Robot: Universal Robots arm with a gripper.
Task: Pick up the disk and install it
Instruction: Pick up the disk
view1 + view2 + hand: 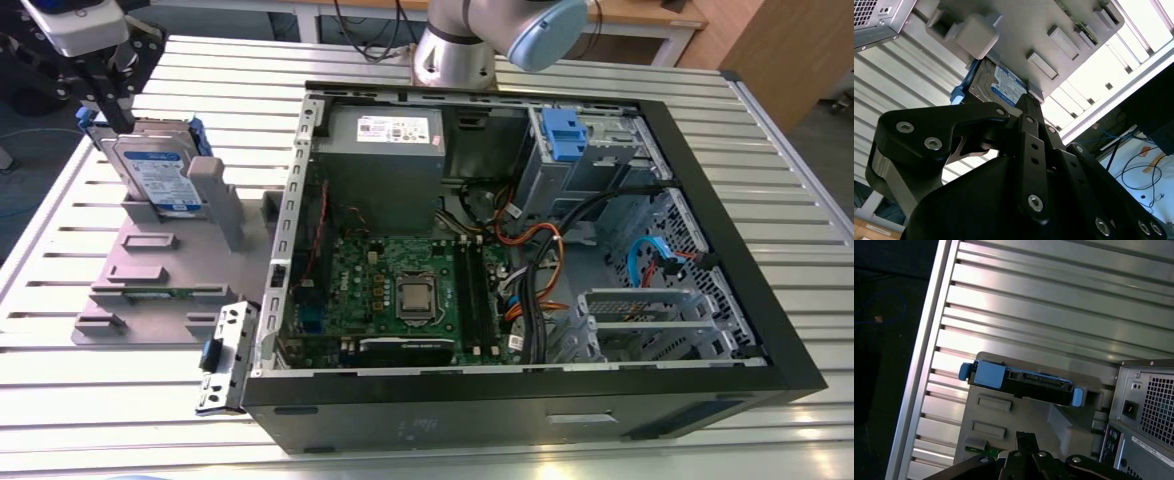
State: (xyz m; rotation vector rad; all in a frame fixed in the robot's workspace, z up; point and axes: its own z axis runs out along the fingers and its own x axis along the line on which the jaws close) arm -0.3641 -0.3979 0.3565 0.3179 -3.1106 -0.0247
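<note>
Pincer (115, 112) is seen at the exterior view's upper left, pointed downward just above the disk (158, 172). Its black fingers are drawn together, w/ nothing clamped between them. In the first wrist view the closed tips are seen over the grey fixture (1004, 425), just beside the disk's top edge. Contact can't be confirmed, but they look just clear of it.

The disk is stood upright in a slot of that fixture. Its white-and-blue label is turned toward the exterior view's lower left, and blue rails are fitted along both side edges. A grey post of the fixture is seen just beside it on the exterior view's right. The fixture is laid on the slatted metal table (54, 360), just beside the opened computer case (534, 410) on the exterior view's left.

Re the arm: its base column (454, 55) is set behind the case at the table's far edge, w/ a blue-capped joint (550, 32) above it. The white wrist body (74, 22) is held over the pincer. Inside the case a drive cage w/ a blue clip (561, 135) is seen at the far corner, well apart from the disk.
</note>
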